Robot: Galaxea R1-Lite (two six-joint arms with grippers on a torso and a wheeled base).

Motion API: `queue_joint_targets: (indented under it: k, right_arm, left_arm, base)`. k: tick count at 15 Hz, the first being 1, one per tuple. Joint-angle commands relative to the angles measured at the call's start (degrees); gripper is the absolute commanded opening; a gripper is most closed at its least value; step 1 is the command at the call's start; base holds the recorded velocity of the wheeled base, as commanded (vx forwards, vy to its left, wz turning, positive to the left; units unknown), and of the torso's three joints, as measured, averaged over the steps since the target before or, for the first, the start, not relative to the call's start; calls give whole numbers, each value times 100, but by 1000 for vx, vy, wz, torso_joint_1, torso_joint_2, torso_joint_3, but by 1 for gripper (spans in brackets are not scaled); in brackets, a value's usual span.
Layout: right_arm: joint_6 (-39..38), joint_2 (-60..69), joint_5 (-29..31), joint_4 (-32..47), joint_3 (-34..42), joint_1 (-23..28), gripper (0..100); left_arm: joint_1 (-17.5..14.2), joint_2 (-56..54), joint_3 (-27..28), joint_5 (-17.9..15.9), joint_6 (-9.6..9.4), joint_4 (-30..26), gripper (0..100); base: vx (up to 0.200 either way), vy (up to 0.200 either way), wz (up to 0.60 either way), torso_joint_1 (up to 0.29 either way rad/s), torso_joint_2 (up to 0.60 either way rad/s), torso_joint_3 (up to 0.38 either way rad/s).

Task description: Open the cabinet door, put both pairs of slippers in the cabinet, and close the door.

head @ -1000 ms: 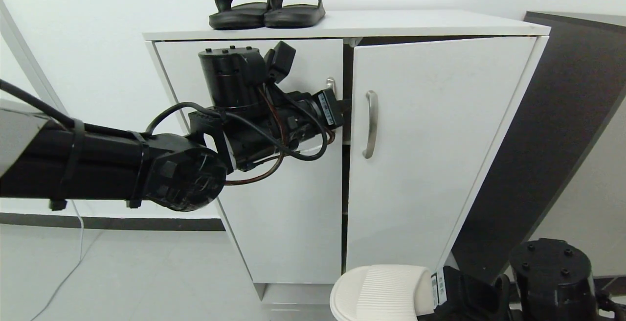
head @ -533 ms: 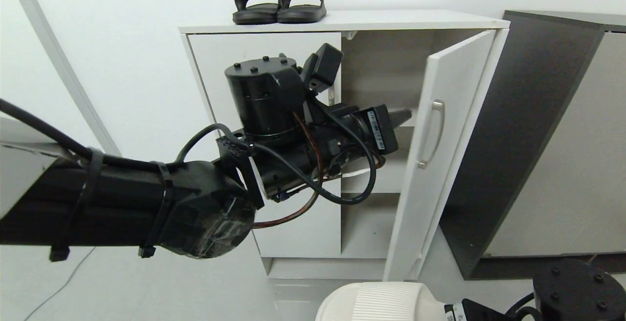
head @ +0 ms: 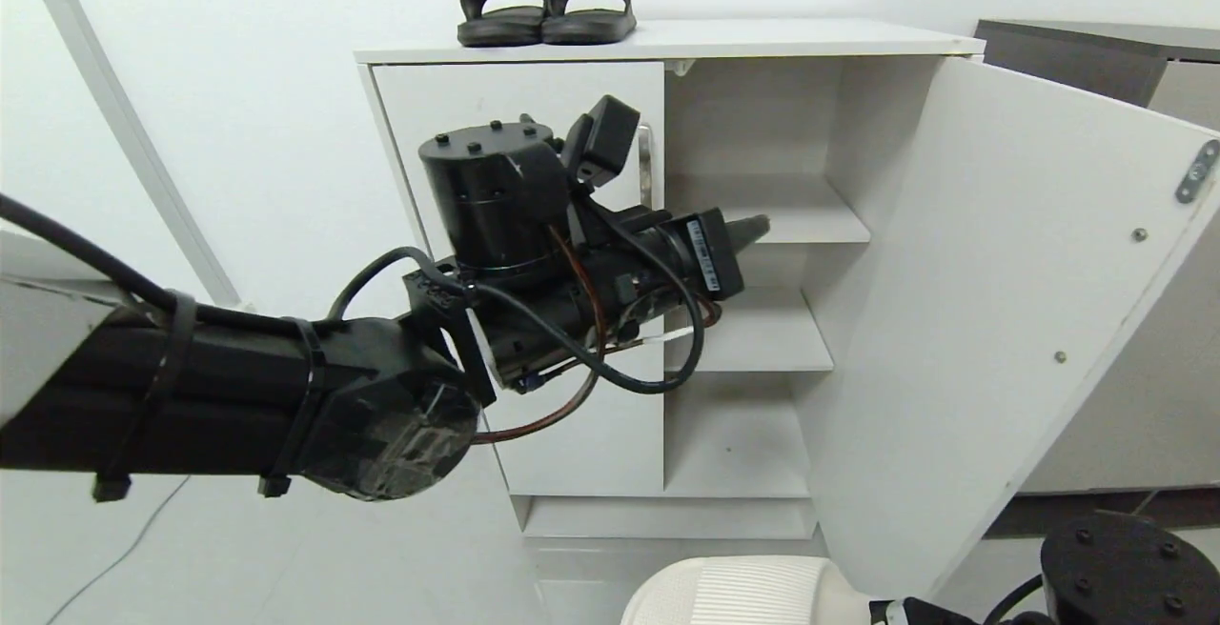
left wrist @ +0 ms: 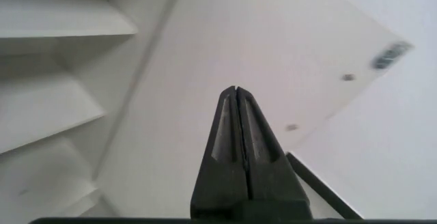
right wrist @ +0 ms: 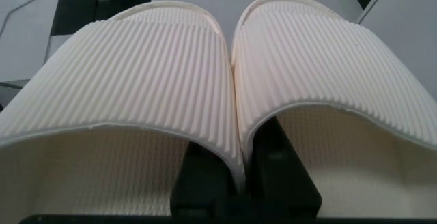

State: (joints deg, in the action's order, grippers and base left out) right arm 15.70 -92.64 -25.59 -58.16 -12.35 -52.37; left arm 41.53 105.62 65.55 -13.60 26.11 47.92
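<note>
Black left gripper [left wrist: 236, 93], cabled arm [head: 238, 396]

I saw a plain white cabinet [head: 762, 34], its open door [head: 991, 320] the same white, and a silver handle [head: 646, 163]. The black slippers [head: 545, 4] were one solid colour. The cream slippers [right wrist: 157, 67] had fine ribbing across the straps. The left gripper [left wrist: 235, 94] was black.
</note>
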Motion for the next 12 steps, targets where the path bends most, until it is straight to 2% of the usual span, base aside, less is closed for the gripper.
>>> queue_joint_targets:
  k: [1, 2, 3, 5, 7, 8, 9, 10, 11, 12]
  right_arm:
    - [-41, -220, -8, -20, -92, 350, 0]
    - [-50, -316, 1, -55, -171, 614, 0]
    - [-58, -396, 1, -73, -242, 781, 0]
    - [-58, -466, 10, -73, -312, 834, 0]
    - [-76, -519, 80, -73, -391, 860, 0]
    - [-234, -510, 186, -73, -479, 878, 0]
    - [-480, -501, 344, -73, -576, 878, 0]
    - [-682, -510, 511, -73, -699, 878, 0]
    - [-814, -510, 669, -73, -813, 869, 0]
    - [-867, -519, 783, -73, -866, 869, 0]
  left_arm:
    - [-436, -490, -517, 7, -80, -20, 0]
    - [-664, -947, -939, -2, -177, -28, 0]
    - [-840, -1492, -1352, 7, -194, -99, 0]
    - [-1086, -2678, -1862, 7, -221, -670, 0]
    - [-1411, -4243, -2072, 130, -484, -2261, 0]
    - [-1473, -5025, -2064, 666, -757, -3421, 0]
    - [-1481, -5710, -2072, 1431, -1082, -4370, 0]
    - [-1648, -6361, -2081, 1853, -1205, -4942, 0]
    - [-2237, -7011, -2116, 1826, -1196, -5284, 0]
    - [-2659, -7512, -2222, 1861, -1179, -5548, 0]
  base:
    - [0, 0, 0, 0, 0, 0]
    - [0, 0, 0, 0, 0, 0]
    - [0, 0, 0, 0, 0, 0]
    - [0, 0, 0, 0, 0, 0]
    - [0, 0, 0, 0, 0, 0]
    - [0, 0, 0, 0, 0, 0]
    - [0, 0, 0, 0, 0, 0]
    - [0, 0, 0, 0, 0, 0]
    - [0, 0, 0, 0, 0, 0]
    - [0, 0, 0, 0, 0, 0]
